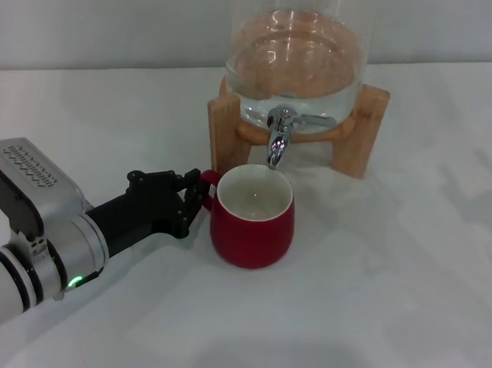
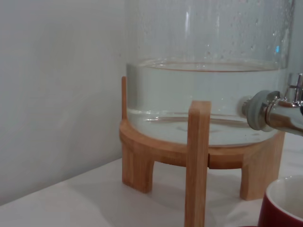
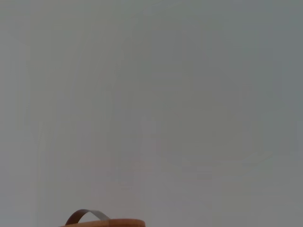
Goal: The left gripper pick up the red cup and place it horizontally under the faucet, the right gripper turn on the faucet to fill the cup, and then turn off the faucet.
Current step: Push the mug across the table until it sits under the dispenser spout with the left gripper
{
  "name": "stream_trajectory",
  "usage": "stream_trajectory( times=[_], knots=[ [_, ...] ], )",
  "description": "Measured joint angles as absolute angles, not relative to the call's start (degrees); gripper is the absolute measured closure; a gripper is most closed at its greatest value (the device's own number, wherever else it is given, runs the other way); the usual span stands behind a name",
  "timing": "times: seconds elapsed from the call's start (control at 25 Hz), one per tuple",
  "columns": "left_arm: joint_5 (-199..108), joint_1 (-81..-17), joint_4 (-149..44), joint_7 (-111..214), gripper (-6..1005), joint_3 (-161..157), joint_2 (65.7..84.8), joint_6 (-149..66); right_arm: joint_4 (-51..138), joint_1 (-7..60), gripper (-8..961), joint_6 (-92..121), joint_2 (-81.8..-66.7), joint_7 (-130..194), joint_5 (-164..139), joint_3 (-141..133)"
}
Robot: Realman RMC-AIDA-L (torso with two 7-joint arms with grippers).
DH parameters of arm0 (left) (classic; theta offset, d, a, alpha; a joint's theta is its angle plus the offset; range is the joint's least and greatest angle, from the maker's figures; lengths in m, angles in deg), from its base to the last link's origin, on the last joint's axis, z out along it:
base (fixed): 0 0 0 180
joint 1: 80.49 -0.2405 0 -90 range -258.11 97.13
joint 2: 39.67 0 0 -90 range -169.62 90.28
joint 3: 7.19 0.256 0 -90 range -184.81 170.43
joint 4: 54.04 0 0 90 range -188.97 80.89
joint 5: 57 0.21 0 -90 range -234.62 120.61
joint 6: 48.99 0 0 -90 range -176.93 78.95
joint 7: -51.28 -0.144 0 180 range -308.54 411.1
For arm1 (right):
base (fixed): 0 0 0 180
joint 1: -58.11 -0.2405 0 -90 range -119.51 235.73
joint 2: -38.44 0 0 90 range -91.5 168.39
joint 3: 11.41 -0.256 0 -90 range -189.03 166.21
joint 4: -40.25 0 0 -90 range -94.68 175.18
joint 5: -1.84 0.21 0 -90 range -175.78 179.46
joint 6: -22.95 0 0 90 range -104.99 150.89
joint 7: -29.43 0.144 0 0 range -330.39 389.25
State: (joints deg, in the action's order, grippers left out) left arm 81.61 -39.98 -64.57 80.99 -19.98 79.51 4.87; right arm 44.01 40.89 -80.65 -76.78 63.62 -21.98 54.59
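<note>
cup (image 2: 284, 203): cut by wrist view's edge, only rim part shows | cup handle (image 1: 208, 179): mostly hidden by left gripper (image 1: 195, 199) | dispenser (image 1: 295, 51): top cropped | faucet (image 2: 277, 111): spout cut off

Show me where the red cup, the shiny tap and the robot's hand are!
red cup (image 1: 250, 235): head view, on its front wall.
faucet (image 1: 277, 144): head view, on the chrome spout.
left hand (image 1: 195, 199): head view, at the fingertips by the cup's handle.

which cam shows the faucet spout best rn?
Head view: the whole faucet shows, spout pointing down over the red cup, which the left end effector holds by its handle. Left wrist view catches only the faucet's chrome body at the frame edge. Right wrist view shows none of it.
</note>
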Motion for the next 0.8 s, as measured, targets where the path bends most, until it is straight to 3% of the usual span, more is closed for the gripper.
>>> stream_trajectory(
  times=[0.8],
  knots=[
    [81.2,-40.0,-64.6,81.0,764,-20.4,79.51,4.9,44.0,41.0,199,-80.8,-76.78,63.6,-22.0,54.6]
  ],
)
